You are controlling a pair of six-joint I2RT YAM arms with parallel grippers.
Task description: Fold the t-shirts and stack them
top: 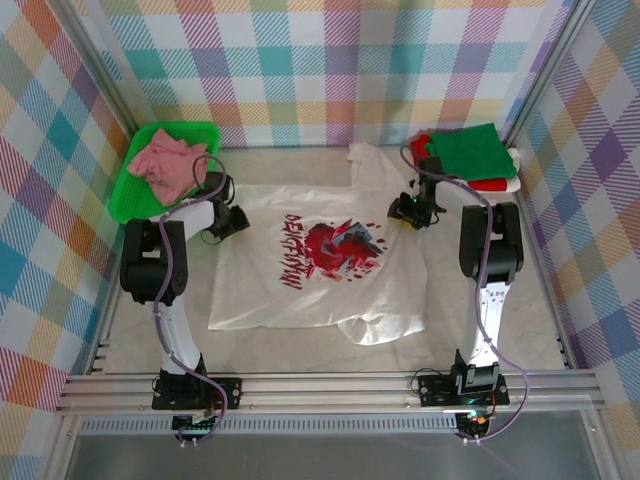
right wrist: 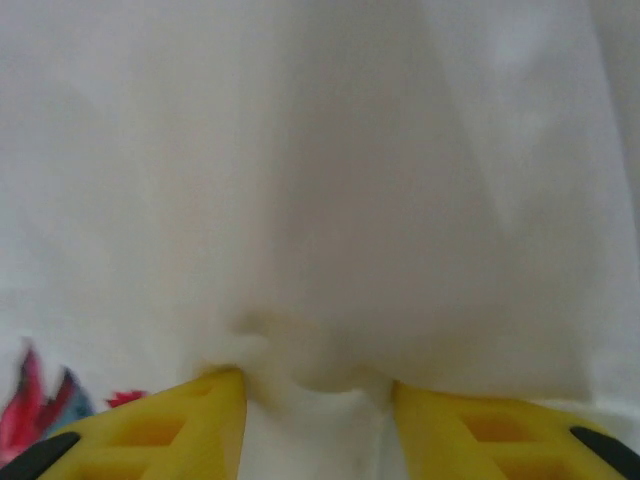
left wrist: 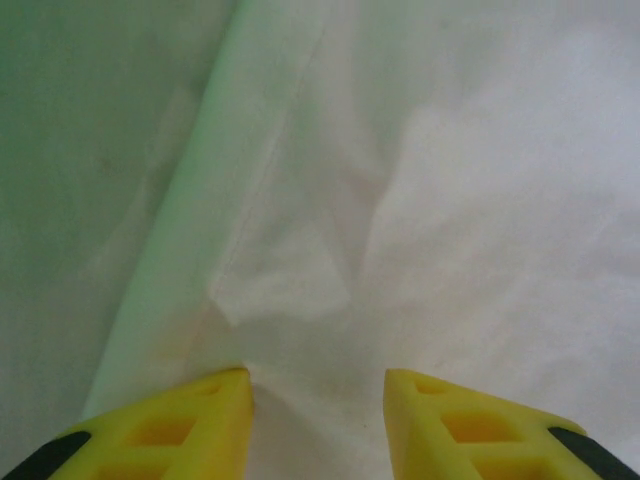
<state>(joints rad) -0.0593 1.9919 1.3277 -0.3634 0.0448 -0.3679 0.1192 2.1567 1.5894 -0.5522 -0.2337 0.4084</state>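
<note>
The white t-shirt (top: 320,270) lies spread print-up at the desk's (top: 540,330) centre. At its nine o'clock edge the left tool (left wrist: 318,385) is part open over creased cloth, as its wrist view makes plain. At three o'clock the right tool (right wrist: 318,385) straddles a raised fold; I cannot tell whether it pinches. From above, farther back: a pink t-shirt (top: 170,160) in the tray (top: 128,200) at ten, and a green t-shirt (top: 465,150) atop a red t-shirt (top: 490,185) at two.

This is looking like a robotics lab cell: plaid-patterned walls (top: 330,70) are enclosing the tabletop (top: 290,350), aluminium rails (top: 330,392) are running along its near edge, and two bolted arms (top: 165,290) are holding the left end effector (left wrist: 318,378) and right end effector (right wrist: 318,382) over it.
</note>
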